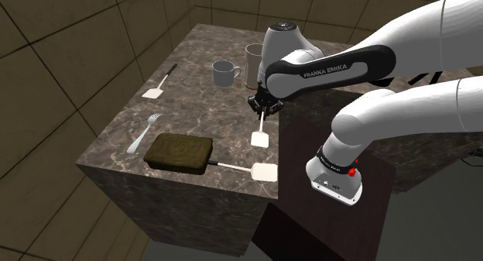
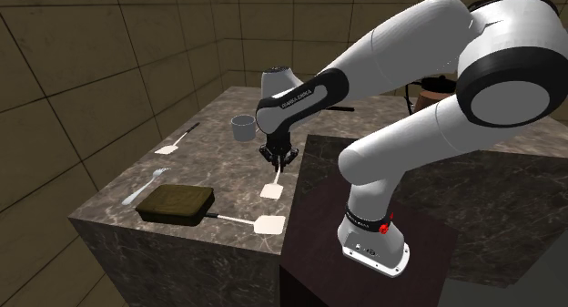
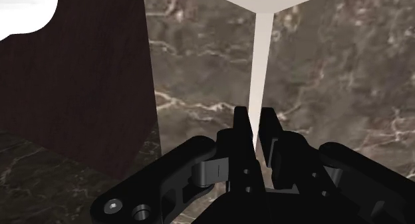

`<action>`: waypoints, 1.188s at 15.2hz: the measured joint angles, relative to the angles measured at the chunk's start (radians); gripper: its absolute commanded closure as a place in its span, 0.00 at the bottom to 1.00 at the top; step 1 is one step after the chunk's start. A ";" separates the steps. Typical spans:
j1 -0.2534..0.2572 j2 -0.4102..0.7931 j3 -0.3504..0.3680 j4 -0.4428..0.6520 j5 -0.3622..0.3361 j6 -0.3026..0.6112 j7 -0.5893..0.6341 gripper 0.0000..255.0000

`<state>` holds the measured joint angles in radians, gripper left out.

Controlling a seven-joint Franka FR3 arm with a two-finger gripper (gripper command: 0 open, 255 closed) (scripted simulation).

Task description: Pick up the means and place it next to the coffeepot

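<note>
The gripper (image 3: pixel 255 120), closed on the thin handle of the white spatula (image 3: pixel 261 56), should rise straight and slowly so the blade cannot swing.

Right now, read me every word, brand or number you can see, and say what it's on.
"FRANKA EMIKA": on the arm's dark band, shoulder view.
Same lettering in the second exterior view: too small to read.
Small marking on the arm's base: too small to read.
Spatula and mug: no text.
</note>
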<state>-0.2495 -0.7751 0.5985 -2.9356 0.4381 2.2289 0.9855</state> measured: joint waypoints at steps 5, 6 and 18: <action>-0.002 -0.038 -0.024 0.023 -0.018 -0.060 -0.003 1.00; -0.003 -0.047 -0.029 0.031 -0.022 -0.077 -0.002 1.00; -0.015 -0.138 -0.100 0.144 -0.083 -0.278 -0.002 1.00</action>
<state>-0.2642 -0.9133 0.4983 -2.7912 0.3551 1.9508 0.9838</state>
